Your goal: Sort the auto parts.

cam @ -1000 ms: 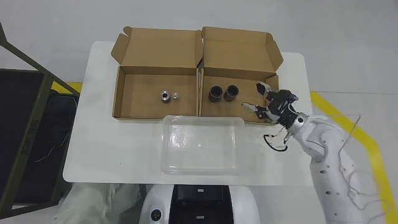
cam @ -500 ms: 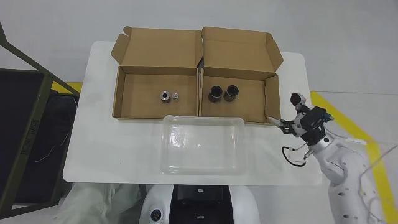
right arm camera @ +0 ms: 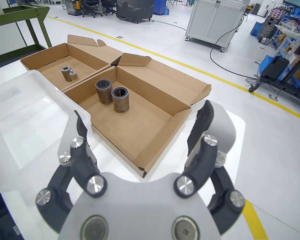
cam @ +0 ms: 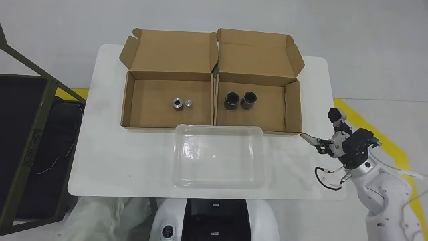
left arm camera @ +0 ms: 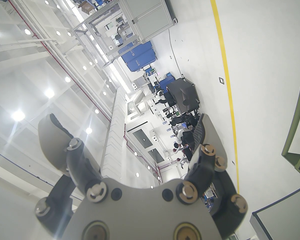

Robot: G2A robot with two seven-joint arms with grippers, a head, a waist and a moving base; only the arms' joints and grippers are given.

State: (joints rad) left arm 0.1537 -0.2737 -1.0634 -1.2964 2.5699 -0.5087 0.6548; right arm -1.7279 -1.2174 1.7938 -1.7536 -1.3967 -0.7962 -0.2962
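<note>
Two cardboard boxes stand side by side on the white table. The left box (cam: 140, 110) holds a small metal bushing (cam: 176, 104) and a tiny metal piece (cam: 188, 103). The right box (cam: 267, 117) holds two dark cylindrical bearings (cam: 232, 100) (cam: 249, 98), also seen upright in the right wrist view as bearings (right arm camera: 103, 91) (right arm camera: 120, 99). My right gripper (cam: 323, 130) (right arm camera: 140, 116) hangs open and empty off the right box's near right corner, over the table's right edge. My left gripper (left arm camera: 126, 128) is open and empty, pointing at the room.
A clear plastic tray (cam: 217, 155) (right arm camera: 27, 116) lies empty in front of the boxes, near the table's front edge. A green metal cart (cam: 27, 140) stands left of the table. Both box lids stand open at the back.
My right gripper has pulled back out of the right box, moving right and toward the table's front right edge. The parts in the boxes have not moved.
</note>
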